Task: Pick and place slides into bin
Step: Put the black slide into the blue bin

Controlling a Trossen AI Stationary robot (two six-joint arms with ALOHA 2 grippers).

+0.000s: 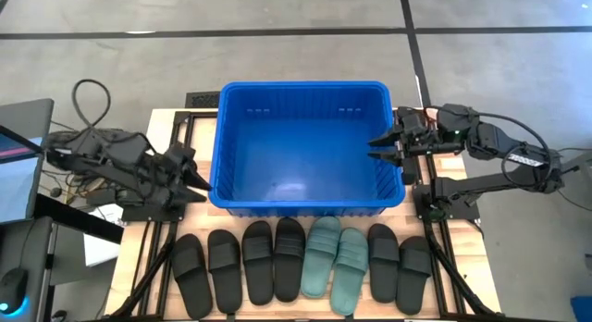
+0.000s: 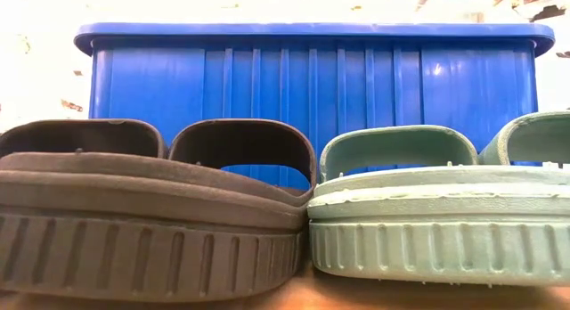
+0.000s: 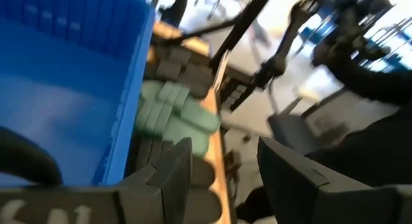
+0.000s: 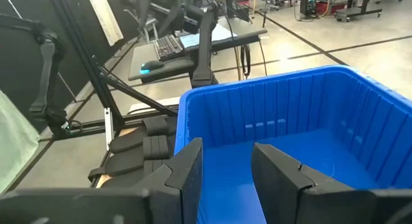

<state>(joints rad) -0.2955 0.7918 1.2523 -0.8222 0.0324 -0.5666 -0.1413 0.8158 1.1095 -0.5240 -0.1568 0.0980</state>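
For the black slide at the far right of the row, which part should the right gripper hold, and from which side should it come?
Probably the wide strap of the rightmost black slide, from straight above. The slide lies flat, sole down, with a neighbour tight on its left, so only the raised strap gives the fingers room. The right gripper, only slightly open, hangs over the bin.

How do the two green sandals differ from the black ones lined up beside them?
The green slides are pale teal, the black slides dark. The green ones number two, the black ones six. The green pair sits right of the row's middle, with black slides on both sides: four to its left, two to its right. All share the wide-strap shape and lie flat in front of the empty blue bin.
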